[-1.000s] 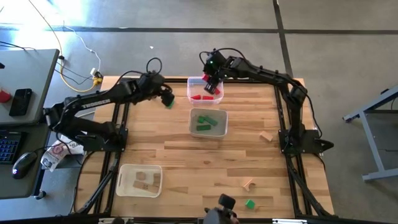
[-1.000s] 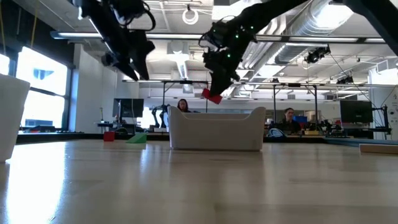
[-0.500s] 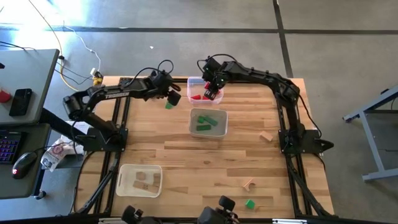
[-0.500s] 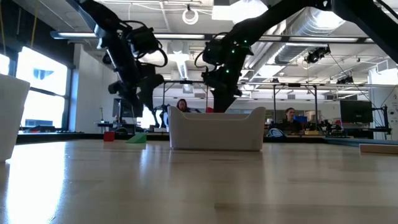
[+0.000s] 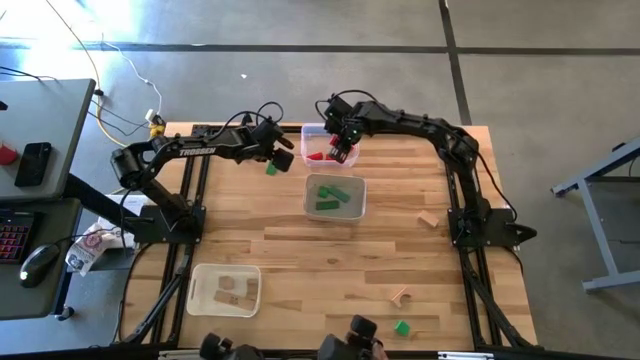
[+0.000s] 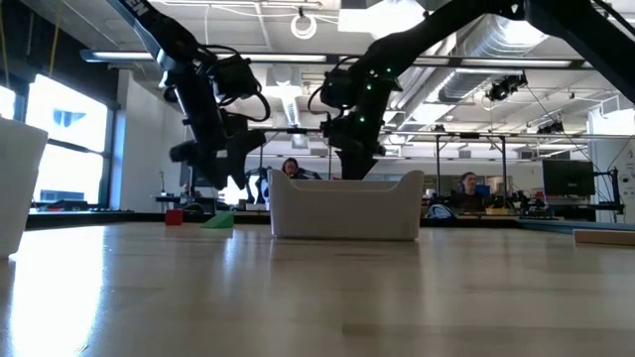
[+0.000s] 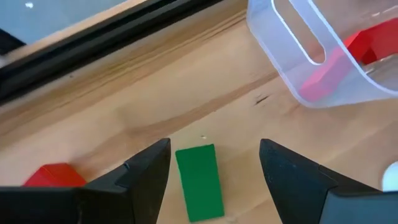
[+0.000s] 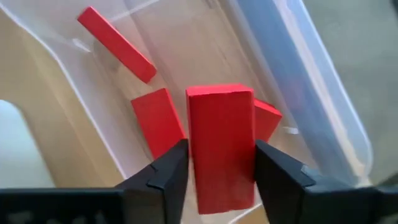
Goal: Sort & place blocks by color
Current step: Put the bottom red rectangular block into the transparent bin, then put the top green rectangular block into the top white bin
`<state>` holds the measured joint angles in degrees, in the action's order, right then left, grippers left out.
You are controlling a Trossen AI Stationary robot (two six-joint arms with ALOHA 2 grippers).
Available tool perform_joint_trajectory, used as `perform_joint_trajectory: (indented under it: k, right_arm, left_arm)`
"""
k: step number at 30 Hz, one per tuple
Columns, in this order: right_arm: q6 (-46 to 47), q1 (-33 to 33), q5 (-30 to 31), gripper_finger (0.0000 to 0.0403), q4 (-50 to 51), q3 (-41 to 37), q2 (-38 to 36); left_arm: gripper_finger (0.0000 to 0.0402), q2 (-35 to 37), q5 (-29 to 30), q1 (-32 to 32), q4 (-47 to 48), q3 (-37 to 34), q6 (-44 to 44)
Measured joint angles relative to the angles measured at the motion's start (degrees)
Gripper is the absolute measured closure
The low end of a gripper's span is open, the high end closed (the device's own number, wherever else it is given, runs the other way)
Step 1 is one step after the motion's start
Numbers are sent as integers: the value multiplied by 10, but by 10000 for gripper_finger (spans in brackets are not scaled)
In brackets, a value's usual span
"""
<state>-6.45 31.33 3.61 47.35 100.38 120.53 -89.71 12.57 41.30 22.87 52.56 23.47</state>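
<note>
The right tool (image 5: 338,148) hangs over the clear tray (image 5: 308,133) at the upper middle of the high view. In its wrist picture a red block (image 8: 221,146) stands between its two fingers (image 8: 165,177), long axis running along them from the lower edge toward the middle of the picture; the fingers sit close on both long faces, but whether they press it or have just let go I cannot tell. Below it in the tray lie three more red pieces: a long bar (image 8: 116,43) slanting from upper left to lower right, a shorter slab (image 8: 155,118) beside the block, and a corner of another (image 8: 268,119) showing past the block on the other side.

The left tool (image 5: 277,157) is at the upper middle-left of the high view, just left of that tray, fingers spread wide with nothing between them. In its wrist picture a green block (image 7: 199,182) lies flat on the bench (image 5: 300,250) in the gap, its long axis running near vertical in the picture, between the fingers. A red cube (image 7: 56,176) sits at the lower left edge there.

At frame centre in the high view a second tray (image 5: 360,205) holds green blocks (image 5: 330,196). At lower left a third tray (image 5: 195,290) holds plain wood blocks (image 5: 232,292). Loose on the bench: a wood piece (image 5: 429,219) at right, another (image 5: 399,296) at lower right, and a green cube (image 5: 402,328) near the bottom edge.

No writing on the blocks or trays can be read.
</note>
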Motion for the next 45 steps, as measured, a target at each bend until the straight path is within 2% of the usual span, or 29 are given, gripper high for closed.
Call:
perform_joint_trajectory:
  k: [4, 8, 14, 25, 31, 37, 42, 45]
  right_arm:
    - [-6, -8, 48, 209, 1, 0, 0]
    - [4, -10, 47, 183, 23, 12, 0]
    - [30, -17, 34, 180, 69, 41, 0]
    - [26, -53, 34, 180, 107, 95, -1]
    - [25, -68, 76, 180, 133, 109, -1]
    - [28, -88, 129, 180, 206, 153, -1]
    - [45, -108, 128, 181, 266, 199, -1]
    - [59, -124, 128, 181, 309, 227, -1]
  left_arm:
    - [167, 0, 0, 0, 20, 0, 30]
    - [167, -1, 2, 0, 29, 0, 34]
    - [167, -10, -4, 0, 29, 0, 34]
    - [167, -104, -16, 0, -2, 0, 34]
    - [172, -125, -15, 0, -16, 2, 15]
    - [225, -117, -21, -2, -17, 1, -26]
    - [287, -110, -30, -2, -8, 0, -84]
    - [298, -110, -27, -5, -1, 1, -104]
